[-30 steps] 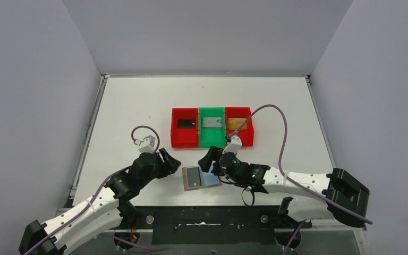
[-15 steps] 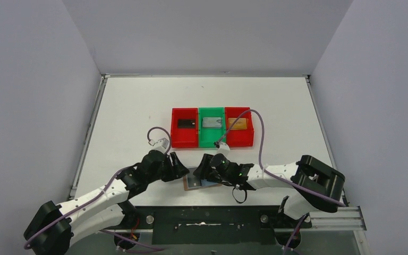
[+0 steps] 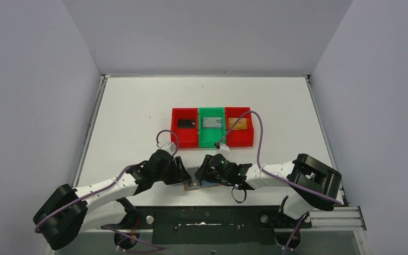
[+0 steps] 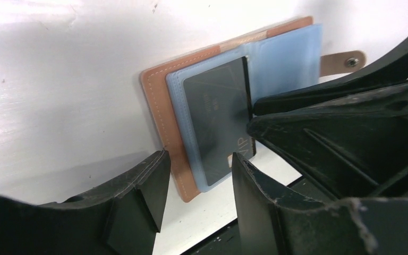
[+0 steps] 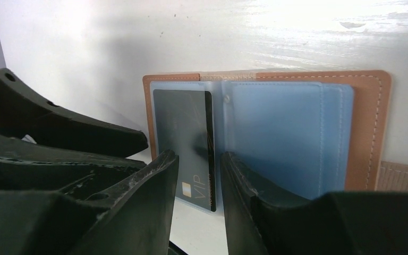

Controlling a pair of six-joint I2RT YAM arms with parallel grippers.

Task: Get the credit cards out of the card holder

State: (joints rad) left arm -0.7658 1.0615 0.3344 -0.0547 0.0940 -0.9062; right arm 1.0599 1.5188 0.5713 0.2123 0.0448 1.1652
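The card holder [image 5: 364,122] lies open on the table near the front edge, tan leather with pale blue pockets. A dark credit card [image 5: 183,133] marked VIP sits in its left pocket, also seen in the left wrist view [image 4: 218,119]. My left gripper [image 4: 196,178] is open, low at the holder's [image 4: 156,106] left edge. My right gripper [image 5: 197,178] is open, its jaws either side of the card's near right corner. In the top view both grippers [image 3: 182,175] [image 3: 201,173] meet over the holder [image 3: 193,184] and hide most of it.
Three bins stand in a row behind: red [image 3: 175,139] with a black card [image 3: 186,123], green [image 3: 212,139] with a silver-grey card [image 3: 212,122], red [image 3: 247,139] with a gold-orange card [image 3: 237,123]. The table's front edge lies just below the holder.
Both arms have closed in on the card holder: the left gripper moved right and the right gripper moved left and lower, so they now cover most of it.
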